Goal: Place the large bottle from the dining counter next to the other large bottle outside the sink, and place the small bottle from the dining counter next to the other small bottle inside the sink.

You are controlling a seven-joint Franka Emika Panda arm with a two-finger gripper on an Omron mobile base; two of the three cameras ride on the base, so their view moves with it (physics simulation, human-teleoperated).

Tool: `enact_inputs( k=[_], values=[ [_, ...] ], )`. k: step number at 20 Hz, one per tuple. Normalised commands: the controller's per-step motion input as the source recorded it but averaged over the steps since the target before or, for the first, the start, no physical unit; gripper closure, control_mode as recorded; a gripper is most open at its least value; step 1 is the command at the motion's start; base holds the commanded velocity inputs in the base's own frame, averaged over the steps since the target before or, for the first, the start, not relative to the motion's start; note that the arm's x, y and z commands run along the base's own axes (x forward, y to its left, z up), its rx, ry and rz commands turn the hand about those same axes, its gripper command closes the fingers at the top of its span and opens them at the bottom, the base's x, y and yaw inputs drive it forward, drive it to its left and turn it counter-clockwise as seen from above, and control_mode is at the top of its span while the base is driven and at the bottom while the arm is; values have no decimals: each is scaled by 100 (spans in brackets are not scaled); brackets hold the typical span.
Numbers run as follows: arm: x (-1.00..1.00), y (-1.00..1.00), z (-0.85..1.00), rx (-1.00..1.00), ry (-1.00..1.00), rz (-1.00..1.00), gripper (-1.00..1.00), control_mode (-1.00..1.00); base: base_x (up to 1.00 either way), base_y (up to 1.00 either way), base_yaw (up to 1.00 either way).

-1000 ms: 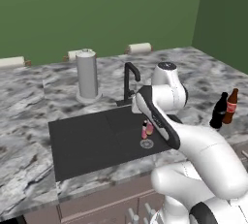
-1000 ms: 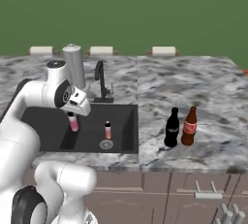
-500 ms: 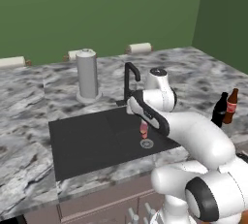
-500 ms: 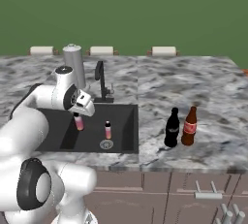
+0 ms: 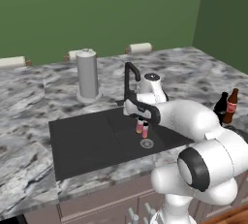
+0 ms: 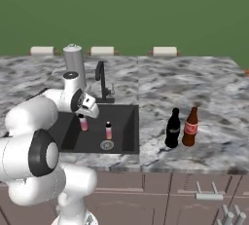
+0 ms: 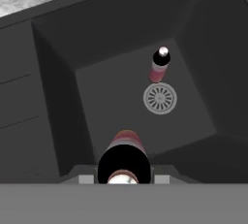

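My gripper [image 5: 139, 119] [image 6: 82, 116] hangs over the dark sink [image 5: 82, 143] [image 6: 127, 130], shut on the small bottle [image 5: 139, 127] [image 6: 83, 123] [image 7: 125, 146]. The bottle is upright, its base well above the basin floor. The other small bottle [image 5: 145, 131] [image 6: 108, 130] [image 7: 158, 66] stands in the basin beside the round drain [image 5: 147, 143] [image 7: 160, 98], a short way from the held one. On the counter right of the sink, the brown red-labelled large bottle [image 5: 232, 105] [image 6: 190, 126] stands close beside the other large bottle [image 5: 222, 106] [image 6: 172, 128], which is all dark.
A black curved faucet [image 5: 130, 80] [image 6: 102, 80] rises behind the basin, close to my hand. A tall metal canister [image 5: 87, 75] [image 6: 74, 63] stands on the counter behind the sink. Pale rolls [image 5: 140, 48] lie along the green back wall.
The arm has swung and carried the held small bottle a little closer to the other small bottle in the sink. The grip stays shut; the large bottles have not moved.
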Motion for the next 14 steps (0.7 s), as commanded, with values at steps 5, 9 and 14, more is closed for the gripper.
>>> enact_inputs(
  k=[5, 9, 14],
  values=[
    [37, 0, -44, 0, 0, 0, 100, -100, 0, 0, 0],
    [19, 5, -27, 0, 0, 0, 100, -100, 0, 0, 0],
    [0, 3, -39, 0, 0, 0, 100, -100, 0, 0, 0]
  ],
)
